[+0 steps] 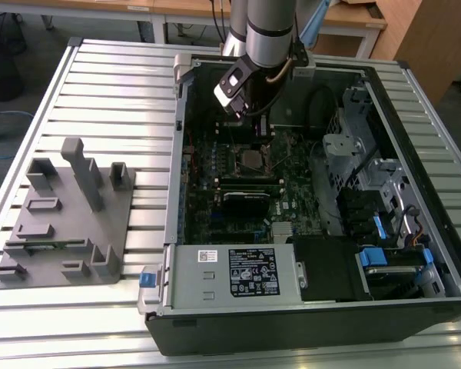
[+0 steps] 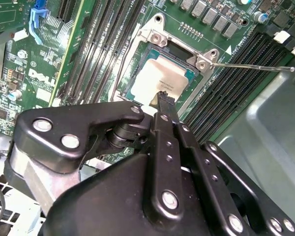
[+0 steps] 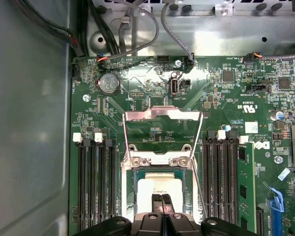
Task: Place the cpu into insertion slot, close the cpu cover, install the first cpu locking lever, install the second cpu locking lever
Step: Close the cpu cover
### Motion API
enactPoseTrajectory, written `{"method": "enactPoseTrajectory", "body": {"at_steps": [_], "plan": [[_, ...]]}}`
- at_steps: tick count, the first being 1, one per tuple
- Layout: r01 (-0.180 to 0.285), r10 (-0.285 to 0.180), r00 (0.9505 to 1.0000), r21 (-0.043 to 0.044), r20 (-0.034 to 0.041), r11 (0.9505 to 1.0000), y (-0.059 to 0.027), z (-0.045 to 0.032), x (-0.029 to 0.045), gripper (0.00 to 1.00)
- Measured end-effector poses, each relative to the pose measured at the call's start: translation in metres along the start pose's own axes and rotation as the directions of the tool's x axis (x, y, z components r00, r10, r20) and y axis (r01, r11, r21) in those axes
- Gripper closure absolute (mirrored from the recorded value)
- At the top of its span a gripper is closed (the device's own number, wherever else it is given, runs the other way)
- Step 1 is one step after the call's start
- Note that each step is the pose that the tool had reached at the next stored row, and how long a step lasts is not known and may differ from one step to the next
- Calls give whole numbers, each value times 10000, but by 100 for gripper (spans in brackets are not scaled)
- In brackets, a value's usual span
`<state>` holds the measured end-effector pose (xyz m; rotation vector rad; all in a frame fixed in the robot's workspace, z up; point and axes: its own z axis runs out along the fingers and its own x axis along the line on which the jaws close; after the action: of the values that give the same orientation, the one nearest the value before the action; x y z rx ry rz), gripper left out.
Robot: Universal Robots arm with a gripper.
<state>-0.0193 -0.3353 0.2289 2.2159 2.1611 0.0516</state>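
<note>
Cpu (image 3: 160, 186), apparently just beneath closed jaws

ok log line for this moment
chip: in socket | cover: open | claw: shut, over chip

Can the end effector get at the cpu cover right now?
Probably yes: the end effector sits over the seated cpu, and the cpu cover stands open right beside it with nothing between them.

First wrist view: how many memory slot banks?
2. One bank flanks the cpu on one side, the other bank on the opposite side; the end effector covers part of each.
</note>
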Motion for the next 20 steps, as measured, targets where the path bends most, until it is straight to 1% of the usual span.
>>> {"method": "enactPoseTrajectory", "body": {"at_steps": [14, 20], "plan": [[1, -1, 10000, 1, 2, 10000, 0, -6, 0, 89], [0, 0, 10000, 0, 2, 10000, 3, -49, -1, 89]]}}
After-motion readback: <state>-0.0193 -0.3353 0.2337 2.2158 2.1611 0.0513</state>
